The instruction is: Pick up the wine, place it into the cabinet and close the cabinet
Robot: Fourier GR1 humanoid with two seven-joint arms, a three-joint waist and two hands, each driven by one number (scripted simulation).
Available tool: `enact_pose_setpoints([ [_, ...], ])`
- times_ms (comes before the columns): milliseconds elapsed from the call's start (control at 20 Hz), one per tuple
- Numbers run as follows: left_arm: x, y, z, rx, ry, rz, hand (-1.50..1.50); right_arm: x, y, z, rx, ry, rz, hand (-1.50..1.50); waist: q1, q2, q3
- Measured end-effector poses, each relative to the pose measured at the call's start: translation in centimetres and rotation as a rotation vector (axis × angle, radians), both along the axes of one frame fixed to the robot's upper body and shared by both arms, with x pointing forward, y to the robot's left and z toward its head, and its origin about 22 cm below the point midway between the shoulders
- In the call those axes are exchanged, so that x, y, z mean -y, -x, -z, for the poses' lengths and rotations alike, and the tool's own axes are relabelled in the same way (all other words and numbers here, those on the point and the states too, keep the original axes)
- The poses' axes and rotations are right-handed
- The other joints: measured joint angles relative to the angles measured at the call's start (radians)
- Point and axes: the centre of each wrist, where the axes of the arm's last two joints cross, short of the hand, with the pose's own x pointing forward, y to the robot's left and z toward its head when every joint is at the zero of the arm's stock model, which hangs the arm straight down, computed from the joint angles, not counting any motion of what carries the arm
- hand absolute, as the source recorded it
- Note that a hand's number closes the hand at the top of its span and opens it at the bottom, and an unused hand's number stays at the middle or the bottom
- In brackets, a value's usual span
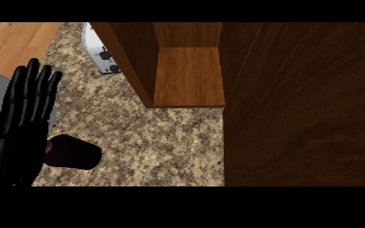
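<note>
Black left hand point(25, 121) rests open, fingers up.

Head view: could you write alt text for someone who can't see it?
A dark wine bottle sits on a speckled counter beside the robot's open left hand. Beyond, a wooden cabinet is open, with a toaster to its left.

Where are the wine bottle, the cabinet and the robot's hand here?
wine bottle point(77, 154): head view, on its dark body.
cabinet point(189, 77): head view, on its bare inner shelf.
left hand point(21, 130): head view, on its palm.
</note>
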Motion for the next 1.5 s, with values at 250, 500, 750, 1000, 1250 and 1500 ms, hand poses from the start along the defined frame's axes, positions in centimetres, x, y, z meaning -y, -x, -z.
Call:
enact_pose_setpoints([
  [250,0.6,1.9,1.0,0.003,-0.018,-0.072,-1.5,-0.3,2.4,1.0,-0.025,-0.028,0.011,-1.5,0.006,0.007,-0.009],
  [500,2.0,3.7,1.7,-0.093,0.155,-0.071,-1.5,-0.7,4.3,1.6,-0.156,-0.042,-0.113,-1.5,0.007,0.008,-0.012],
  [750,3.8,5.5,1.0,-0.135,0.242,-0.063,-1.5,-0.6,5.8,-0.3,-0.214,-0.039,-0.172,-1.5,0.009,0.01,-0.012],
  [1000,5.2,7.0,-0.2,-0.137,0.263,-0.062,-1.5,-1.4,6.7,-1.9,-0.234,-0.044,-0.193,-1.5,0.01,0.011,-0.012],
  [1250,6.7,7.9,-1.7,-0.132,0.283,-0.07,-1.5,-1.6,6.9,-3.1,-0.24,-0.042,-0.196,-1.5,0.01,0.012,-0.012],
  [1500,7.9,8.3,-2.5,-0.154,0.311,-0.072,-1.5,-2.2,6.7,-4.1,-0.251,-0.031,-0.189,-1.5,0.009,0.012,-0.012],
])
